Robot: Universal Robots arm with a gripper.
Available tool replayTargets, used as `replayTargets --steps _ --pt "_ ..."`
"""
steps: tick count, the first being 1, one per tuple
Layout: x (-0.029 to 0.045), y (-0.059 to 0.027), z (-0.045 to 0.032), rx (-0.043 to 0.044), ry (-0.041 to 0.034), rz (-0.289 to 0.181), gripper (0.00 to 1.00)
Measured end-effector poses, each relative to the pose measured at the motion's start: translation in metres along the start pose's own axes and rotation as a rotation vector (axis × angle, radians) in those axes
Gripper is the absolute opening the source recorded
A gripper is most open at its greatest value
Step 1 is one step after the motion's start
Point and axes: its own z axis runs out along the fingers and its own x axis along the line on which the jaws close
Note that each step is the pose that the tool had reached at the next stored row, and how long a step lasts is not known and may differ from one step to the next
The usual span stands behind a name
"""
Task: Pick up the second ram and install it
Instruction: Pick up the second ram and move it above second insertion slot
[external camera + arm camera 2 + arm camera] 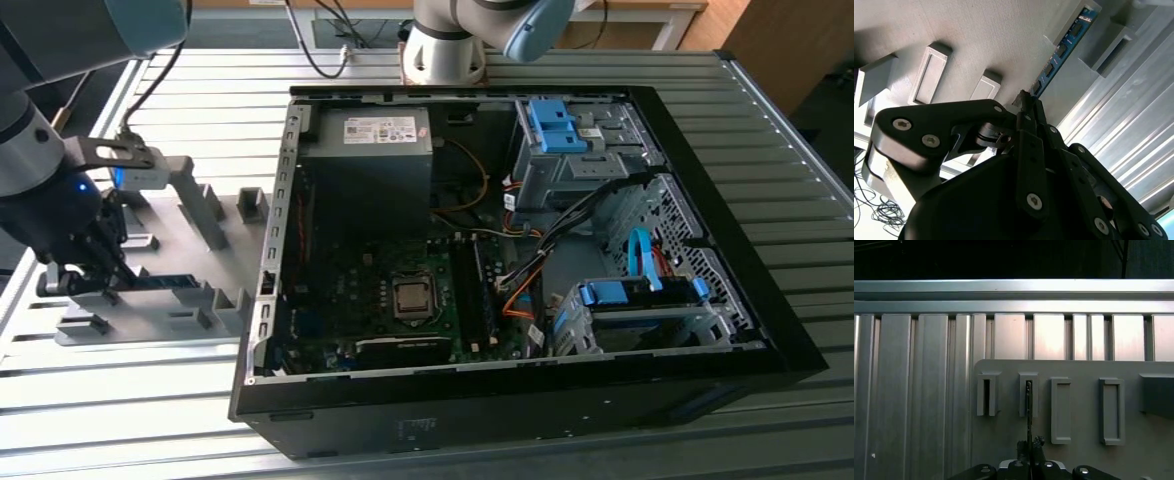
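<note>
**Claw on the blue memory stick, stick not yet out of its rack**

The second ram (1061,47), a long, narrow blue circuit-board stick with black chips, stands on edge in the slotted grey holders of a flat grey fixture plate (167,240). In the first wrist view it shows edge-on as a thin dark line (1028,410), with its far end seated in one of the small upright grey slot blocks (1024,397).

The black two-fingered gripper (1026,102) is down at the stick's near end. In both wrist views its fingers meet around the board's edge, so the claw looks closed on the stick, pinching it from both faces. In the exterior view the gripper (83,275) sits low over the plate, near the exterior view's left.

The plate lies on a ribbed aluminium table (134,400), just beside the open black computer case (534,400). Inside the case the green motherboard (387,270) lies exposed, well apart from the gripper.

As a judgement of progress, the grasp seems made but the lift has not begun, since the stick rests in its holders. Carrying it to the case and seating it on the motherboard remain undone. Whether another stick already sits on the board cannot be told.
</note>
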Motion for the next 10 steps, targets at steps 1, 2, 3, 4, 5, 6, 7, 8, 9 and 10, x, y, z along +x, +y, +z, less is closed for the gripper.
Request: replayTargets --steps 1,2,3,4,5,6,7,8,9,10 --pt "0.0 0.0 -0.0002 0.0 0.0001 0.0 0.14" --pt "0.0 0.0 -0.0004 -0.0001 0.0002 0.0 0.14" --pt "0.0 0.0 -0.0006 0.0 0.0004 0.0 0.14" --pt "-0.0001 0.0 -0.0011 0.0 0.0015 0.0 0.14" --pt "-0.0001 0.0001 -0.0017 0.0 0.002 0.0 0.14" --pt "0.0 0.0001 -0.0018 -0.0001 0.002 0.0 0.14" --pt "-0.0001 0.0001 -0.0019 -0.0001 0.002 0.0 0.14" --pt "0.0 0.0001 -0.0021 -0.0001 0.0021 0.0 0.14" --pt "0.0 0.0001 -0.0023 -0.0001 0.0021 0.0 0.14" --pt "0.0 0.0001 -0.0025 0.0 0.002 0.0 0.14"
